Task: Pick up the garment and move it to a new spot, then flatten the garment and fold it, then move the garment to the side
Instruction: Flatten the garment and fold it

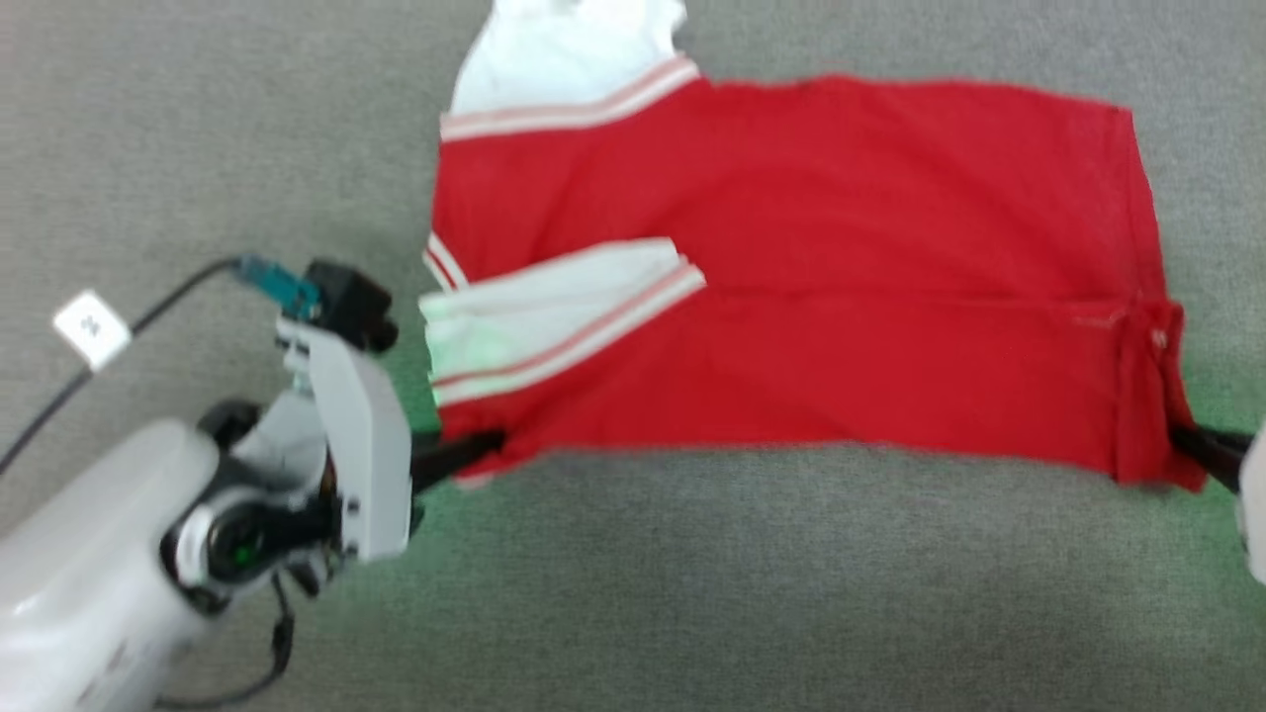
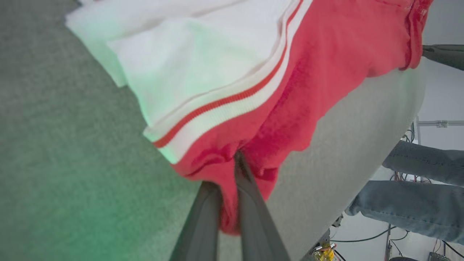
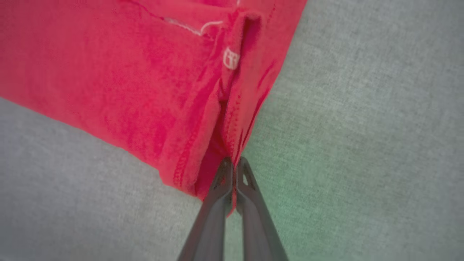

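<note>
Grey felt tabletop (image 1: 692, 593) w/ green glow, white wall (image 2: 442, 94) behind

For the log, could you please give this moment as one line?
garment: partly folded | left gripper: shut on garment | right gripper: shut on garment

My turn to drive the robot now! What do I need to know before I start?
Left gripper: shut on the garment, at its near corner by the sleeve end.
Right gripper: shut on the near corner at the hem end.
Garment: partly folded on the grey surface, stretched between the two grippers. One white sleeve is tucked in over the red body.
Done: garment partly folded, both near corners gripped.
Left: probably carry the near edge over to make the next fold, then move the garment to the side.
</note>
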Robot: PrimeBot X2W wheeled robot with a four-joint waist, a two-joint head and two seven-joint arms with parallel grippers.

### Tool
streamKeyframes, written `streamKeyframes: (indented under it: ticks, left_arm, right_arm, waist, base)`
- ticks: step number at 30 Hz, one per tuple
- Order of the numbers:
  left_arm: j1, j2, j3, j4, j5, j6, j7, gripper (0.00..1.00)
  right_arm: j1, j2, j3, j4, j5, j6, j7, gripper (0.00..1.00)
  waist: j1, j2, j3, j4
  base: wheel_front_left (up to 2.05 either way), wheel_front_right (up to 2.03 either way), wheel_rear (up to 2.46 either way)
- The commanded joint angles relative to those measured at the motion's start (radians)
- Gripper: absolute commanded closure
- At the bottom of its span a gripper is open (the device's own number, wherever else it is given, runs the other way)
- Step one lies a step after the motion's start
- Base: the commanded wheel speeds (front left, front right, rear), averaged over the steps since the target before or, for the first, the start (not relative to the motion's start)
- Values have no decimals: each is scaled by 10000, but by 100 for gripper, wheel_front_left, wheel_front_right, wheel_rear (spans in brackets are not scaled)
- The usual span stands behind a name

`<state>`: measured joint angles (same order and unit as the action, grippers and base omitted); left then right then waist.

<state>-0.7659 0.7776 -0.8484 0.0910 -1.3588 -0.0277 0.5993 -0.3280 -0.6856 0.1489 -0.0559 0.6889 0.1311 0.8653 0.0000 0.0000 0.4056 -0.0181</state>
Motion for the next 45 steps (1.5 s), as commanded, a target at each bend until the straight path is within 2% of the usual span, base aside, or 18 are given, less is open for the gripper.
streamKeyframes:
  ticks: [1, 8, 11, 12, 13, 14, 15, 16, 19, 23, 27, 31, 33, 36, 38, 41, 45]
  left_arm:
    - [206, 87, -2, -149, -59, 59, -15, 100]
    - [1454, 1131, -59, -2129, -107, 550, -353, 100]
    - [1831, 1283, 22, -2609, -120, 773, -716, 100]
    - [1938, 1305, 34, -2686, -86, 831, -837, 96]
    - [2021, 1324, 70, -2717, -24, 898, -977, 77]
    - [2088, 1325, 118, -2719, 37, 932, -1146, 59]
    - [2166, 1303, 168, -2718, 49, 987, -1316, 22]
    - [2235, 1303, 207, -2733, 97, 1001, -1494, 0]
    - [2509, 1322, 538, -2746, 191, 1136, -2323, 0]
    - [2798, 1264, 1019, -2755, 371, 1351, -3492, 0]
    - [2854, 1077, 1522, -2482, 873, 1559, -4876, 0]
    - [2933, 855, 2206, -1899, 1208, 1928, -6362, 0]
    - [2661, 779, 2438, -1557, 1320, 1961, -6717, 0]
    - [1874, 847, 2759, -920, 1539, 1941, -6831, 0]
    - [1134, 1099, 2699, -358, 2104, 2009, -6614, 0]
    - [-123, 754, 2640, 491, 2167, 1859, -5966, 0]
    - [-1899, 550, 2187, 1867, 2781, 1567, -4899, 0]
  right_arm:
    - [214, -118, -83, -40, 147, -7, 61, 100]
    - [1532, -536, -707, -810, 418, -7, 303, 100]
    - [1928, -519, -1034, -1081, 418, -7, 254, 100]
    - [2016, -464, -1133, -1173, 361, -7, 196, 75]
    - [2097, -360, -1265, -1257, 300, -7, 81, 29]
    - [2181, -270, -1393, -1296, 237, -7, 8, 0]
    - [2210, -162, -1535, -1351, 147, -7, -101, 0]
    - [2201, -18, -1683, -1415, 57, -7, -236, 0]
    - [2068, 432, -2032, -1603, -221, -7, -733, 0]
    - [1660, 1157, -2190, -1676, -788, -7, -1944, 0]
    - [1057, 1864, -1894, -1371, -1235, -7, -3422, 0]
    - [339, 2667, -1532, -938, -1819, -7, -5013, 0]
    - [88, 3051, -1350, -771, -2001, -7, -5690, 0]
    - [-264, 3507, -1256, -621, -2222, -7, -6533, 0]
    - [-434, 3767, -1144, -611, -2373, -7, -6994, 0]
    - [-573, 4031, -1006, -563, -2499, -7, -7478, 0]
    - [-668, 4281, -795, -493, -2512, -7, -7809, 0]
  waist:
    - [0, 0, -163, 129]
    - [0, 0, -345, 255]
    - [0, 0, -390, 292]
    - [0, 0, -412, 302]
    - [0, 0, -444, 305]
    - [0, 0, -491, 307]
    - [0, 0, -515, 313]
    - [0, 0, -547, 312]
    - [0, 0, -643, 299]
    - [0, 0, -762, 333]
    - [0, 0, -786, 329]
    - [0, 0, -673, -59]
    - [0, 0, -533, -292]
    - [0, 0, -258, -757]
    - [0, 0, -34, -1111]
    - [0, 0, 245, -1608]
    - [0, 0, 547, -2199]
  base:
    - [0, 0, 0]
    - [0, 0, 0]
    - [0, 0, 0]
    - [0, 0, 0]
    - [0, 0, 0]
    - [0, 0, 0]
    - [0, 0, 0]
    - [0, 0, 0]
    - [0, 0, 0]
    - [0, 0, 0]
    - [0, 0, 0]
    - [0, 0, 0]
    - [0, 0, 0]
    - [0, 0, 0]
    - [0, 0, 0]
    - [0, 0, 0]
    - [0, 0, 0]
